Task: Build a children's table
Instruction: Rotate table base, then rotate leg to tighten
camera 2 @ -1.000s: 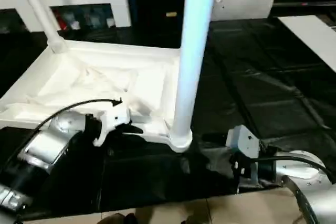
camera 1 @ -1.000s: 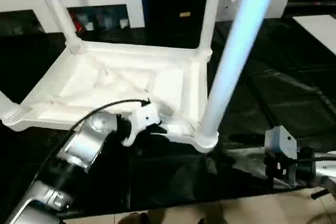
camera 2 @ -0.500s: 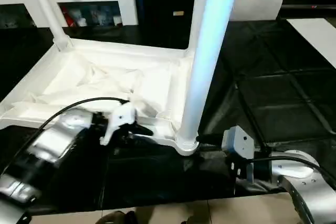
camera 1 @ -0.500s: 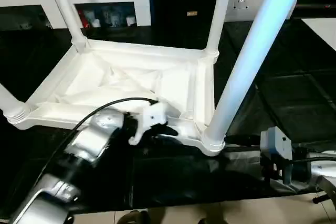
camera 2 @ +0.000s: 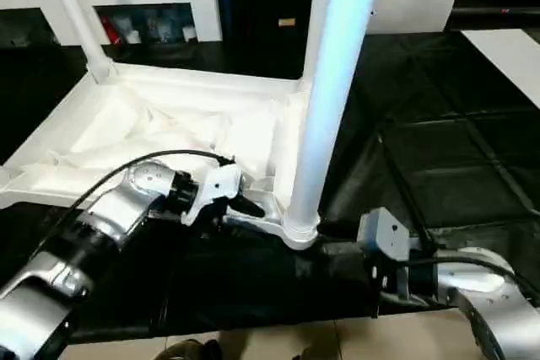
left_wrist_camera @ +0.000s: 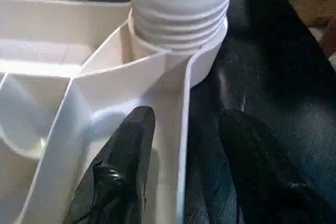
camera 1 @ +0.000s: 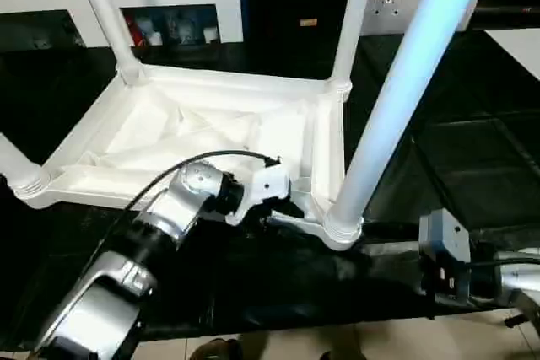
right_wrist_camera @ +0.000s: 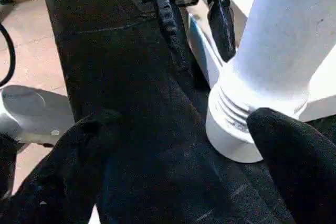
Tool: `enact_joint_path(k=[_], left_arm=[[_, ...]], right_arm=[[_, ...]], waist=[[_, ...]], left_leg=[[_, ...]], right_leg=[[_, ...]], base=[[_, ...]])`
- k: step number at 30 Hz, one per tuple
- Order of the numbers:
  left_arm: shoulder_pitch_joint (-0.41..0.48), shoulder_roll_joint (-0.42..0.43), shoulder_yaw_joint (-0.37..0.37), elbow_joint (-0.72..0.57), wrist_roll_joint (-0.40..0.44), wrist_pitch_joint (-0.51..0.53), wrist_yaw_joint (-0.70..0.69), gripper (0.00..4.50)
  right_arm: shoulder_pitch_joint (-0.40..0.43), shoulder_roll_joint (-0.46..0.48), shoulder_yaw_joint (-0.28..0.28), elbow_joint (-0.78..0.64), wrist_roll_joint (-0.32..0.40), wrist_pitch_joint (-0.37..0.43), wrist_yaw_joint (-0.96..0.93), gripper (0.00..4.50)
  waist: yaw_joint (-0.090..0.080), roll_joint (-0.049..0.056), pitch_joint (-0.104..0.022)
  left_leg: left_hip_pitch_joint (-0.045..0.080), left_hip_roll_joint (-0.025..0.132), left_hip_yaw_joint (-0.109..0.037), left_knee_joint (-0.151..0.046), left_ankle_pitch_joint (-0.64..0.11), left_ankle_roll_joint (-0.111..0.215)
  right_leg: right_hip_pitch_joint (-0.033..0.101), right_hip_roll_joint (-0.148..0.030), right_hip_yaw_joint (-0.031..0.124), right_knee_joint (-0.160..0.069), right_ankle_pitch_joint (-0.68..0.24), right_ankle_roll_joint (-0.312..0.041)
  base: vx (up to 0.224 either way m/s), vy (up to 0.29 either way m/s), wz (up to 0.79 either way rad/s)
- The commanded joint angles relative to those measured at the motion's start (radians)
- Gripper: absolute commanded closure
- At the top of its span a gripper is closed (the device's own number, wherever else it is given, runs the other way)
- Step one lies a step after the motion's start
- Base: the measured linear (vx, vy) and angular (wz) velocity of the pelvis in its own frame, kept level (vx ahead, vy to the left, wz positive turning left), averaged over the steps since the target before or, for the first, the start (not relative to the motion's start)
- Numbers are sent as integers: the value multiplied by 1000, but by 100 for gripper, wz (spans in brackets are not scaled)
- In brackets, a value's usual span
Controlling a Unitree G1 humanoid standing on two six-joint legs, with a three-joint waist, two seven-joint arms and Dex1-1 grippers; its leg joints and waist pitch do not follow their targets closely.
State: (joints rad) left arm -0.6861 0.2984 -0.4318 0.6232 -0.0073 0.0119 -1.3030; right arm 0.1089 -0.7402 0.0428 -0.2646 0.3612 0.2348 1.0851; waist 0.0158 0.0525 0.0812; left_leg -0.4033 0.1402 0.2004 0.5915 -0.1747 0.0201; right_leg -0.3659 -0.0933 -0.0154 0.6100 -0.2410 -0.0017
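Black sheeting covers the worktop (camera 1: 472, 149), where the children's table (camera 1: 202, 137) lies upside down, legs pointing up. At its near rim, the left gripper (left_wrist_camera: 184, 129) has jaws parted astride the rim wall, one finger inside, one outside. Right of the near-right leg (camera 2: 325, 99), the right gripper (right_wrist_camera: 178, 145) rests with jaws spread wide, grasping nothing.

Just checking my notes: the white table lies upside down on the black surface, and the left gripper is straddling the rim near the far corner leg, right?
Not quite. The left gripper straddles the table's rim beside the near corner leg, closest to the robot, not the far one. The left wrist view shows that leg's ribbed base just beyond the fingers. The table does lie upside down on the black surface.
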Motion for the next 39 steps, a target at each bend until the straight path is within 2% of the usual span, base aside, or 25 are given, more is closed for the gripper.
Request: enact_joint_path(k=[1, 3, 4, 5, 11, 14, 17, 19, 23, 24, 25, 29, 30, 32, 33, 34, 35, 36, 37, 38, 39], left_arm=[[-15, -1, 0, 68, 28, -34, 19, 260], [-21, -4, 6, 83, 29, -40, 32, 268], [-22, -5, 7, 85, 29, -40, 32, 293], [-34, -11, 16, 111, 26, -49, 42, 293], [-55, -11, 27, 158, 7, -64, -14, 340], [-57, -10, 26, 172, 5, -73, -26, 370], [-49, 2, 17, 193, 22, -98, -29, 401], [-40, 10, 11, 188, 35, -105, -31, 415], [-33, 16, 23, 182, 27, -103, -36, 443], [-27, 19, 37, 166, 10, -79, -42, 443], [-26, 20, 40, 162, 7, -74, -43, 443], [28, 63, 52, 61, -9, -11, -52, 443], [76, 91, 48, -21, -22, 6, -75, 443], [102, 108, 38, -67, -23, 4, -92, 443], [108, 111, 34, -77, -21, -8, -93, 443], [112, 112, 32, -83, -19, -15, -93, 448], [113, 111, 31, -85, -19, -23, -95, 450], [113, 111, 31, -85, -19, -27, -97, 450], [113, 110, 31, -88, -20, -23, -101, 450], [114, 111, 29, -94, -19, -22, -102, 450], [116, 114, 22, -113, -16, -14, -106, 450]], right_arm=[[6, -10, -12, -24, 8, 8, -6, 0], [5, -9, -12, -24, 8, 9, -6, 0], [5, -9, -12, -24, 8, 9, -6, 0], [4, -10, -11, -24, 10, 11, -5, 0], [-5, -9, -7, -20, 11, 13, -3, 0], [-9, -7, -5, -18, 11, 13, -4, 0], [-18, 1, -10, -15, 15, 13, -15, 0], [-19, -1, -17, -12, 17, 11, -15, 0], [-35, 13, -42, 0, 28, 7, -34, 0], [-50, 26, -60, 7, 41, 13, -53, 0], [-53, 28, -64, 9, 44, 15, -57, 0], [-74, 11, -81, 36, 49, 30, -53, 0], [-95, 4, -72, 69, 49, 24, -26, 0], [-122, 12, -65, 93, 78, 38, 4, 0], [-146, 18, -52, 112, 83, 36, 23, 17], [-162, 23, -44, 125, 85, 34, 36, 27], [-183, 26, -29, 142, 83, 32, 55, 34], [-195, 28, -19, 153, 81, 31, 68, 34], [-210, 29, -10, 165, 80, 34, 78, 38], [-225, 32, -1, 178, 78, 36, 89, 51], [-275, 42, 30, 223, 68, 38, 128, 67]], waist=[[3, -17, -57], [6, -17, -58], [6, -16, -56], [6, -19, -57], [11, -18, -57], [13, -17, -58], [14, -18, -61], [14, -17, -60], [15, -16, -59], [13, -10, -61], [11, -13, -60], [5, -10, -66], [-3, -12, -66], [-11, -13, -68], [-12, -14, -68], [-12, -12, -65], [-12, -15, -65], [-8, -11, -65], [-8, -13, -65], [-5, -11, -65], [-6, -18, -66]], left_leg=[[31, 93, -46, -74, -224, 109], [32, 93, -45, -73, -224, 109], [32, 93, -46, -74, -228, 107], [32, 93, -45, -74, -232, 106], [34, 94, -46, -78, -253, 89], [34, 95, -46, -77, -246, 90], [31, 94, -45, -74, -221, 105], [30, 95, -45, -75, -222, 108], [34, 96, -46, -78, -254, 90], [34, 95, -47, -79, -256, 83], [33, 95, -46, -81, -258, 80], [31, 96, -47, -76, -215, 93], [24, 93, -46, -72, -183, 115], [21, 90, -45, -68, -165, 136], [25, 90, -43, -65, -168, 142], [25, 91, -42, -67, -173, 141], [28, 93, -40, -68, -183, 134], [32, 94, -40, -70, -190, 124], [33, 95, -39, -70, -190, 120], [35, 96, -39, -71, -191, 114], [32, 95, -39, -71, -184, 113]], right_leg=[[27, -69, 28, -76, -17, -289], [27, -71, 28, -76, -27, -290], [27, -70, 27, -77, -37, -290], [26, -70, 28, -78, -48, -289], [23, -70, 29, -82, -101, -276], [24, -73, 30, -81, -84, -278], [25, -72, 29, -76, -35, -285], [25, -73, 28, -77, -40, -284], [23, -73, 28, -80, -94, -282], [23, -73, 28, -78, -96, -285], [24, -72, 28, -79, -94, -286], [30, -73, 27, -70, -15, -299], [32, -72, 25, -66, 37, -306], [34, -72, 23, -64, 58, -312], [32, -69, 21, -64, 46, -315], [30, -68, 21, -67, 28, -311], [28, -64, 20, -68, 1, -310], [26, -63, 21, -67, -16, -308], [26, -62, 21, -67, -18, -309], [24, -63, 22, -67, -18, -310], [27, -62, 21, -62, -6, -314]], base=[[0, 0, 0], [0, 0, 0], [0, 0, 0], [0, 0, 0], [0, 0, 0], [0, 0, 0], [0, 0, 0], [0, 0, 0], [0, 0, 0], [0, 0, 0], [0, 0, 0], [0, 0, 0], [0, 0, 0], [0, 0, 0], [0, 0, 0], [0, 0, 0], [0, 0, 0], [0, 0, 0], [0, 0, 0], [0, 0, 0], [0, 0, 0]])
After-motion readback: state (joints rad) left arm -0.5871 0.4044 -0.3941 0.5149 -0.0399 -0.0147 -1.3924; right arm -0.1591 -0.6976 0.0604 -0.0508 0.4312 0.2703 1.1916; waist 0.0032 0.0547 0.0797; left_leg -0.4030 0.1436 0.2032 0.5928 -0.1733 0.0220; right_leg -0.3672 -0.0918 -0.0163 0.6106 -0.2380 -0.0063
